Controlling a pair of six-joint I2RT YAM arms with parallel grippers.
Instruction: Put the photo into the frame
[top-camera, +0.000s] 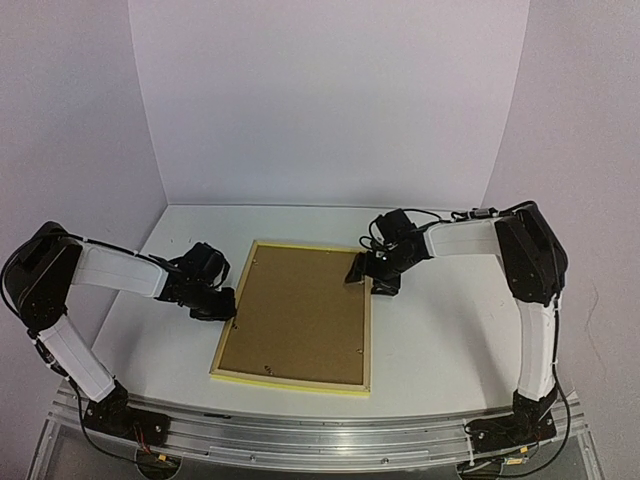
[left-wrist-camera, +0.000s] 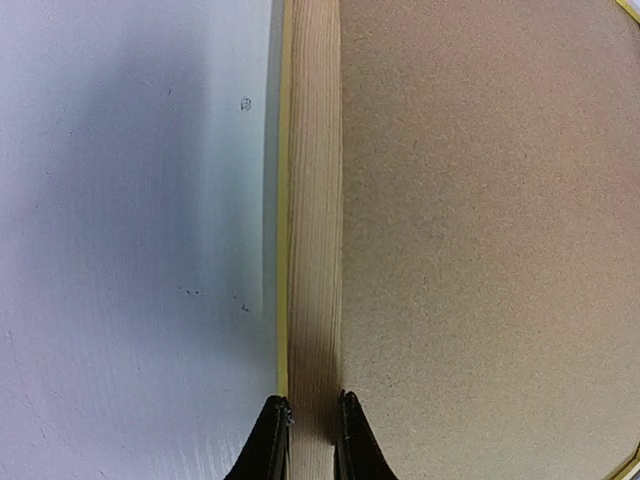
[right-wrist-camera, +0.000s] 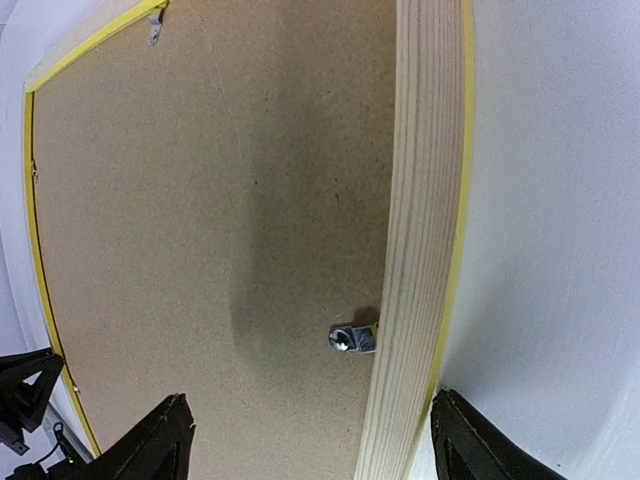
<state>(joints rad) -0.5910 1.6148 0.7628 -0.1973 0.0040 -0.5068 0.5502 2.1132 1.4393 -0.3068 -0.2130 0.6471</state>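
Left gripper (left-wrist-camera: 310, 450) pinches a rail of the yellow-edged pale-wood picture frame (left-wrist-camera: 312, 200); right gripper (right-wrist-camera: 305, 445) gapes astride the opposite rail. An uneven pull could skew it and jam the brown backing board (top-camera: 295, 315).

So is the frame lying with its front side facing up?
No, the frame lies face down, showing its pale wood back, with the brown backing board on top.

The left arm (top-camera: 110, 270) and right arm (top-camera: 465, 240) both wear smooth white shells on their long links, bulky black housings at the joints and thin black cables looped alongside, ending in the left gripper (left-wrist-camera: 310, 445) and right gripper (right-wrist-camera: 315, 450) with matte black, wedge-shaped fingers.
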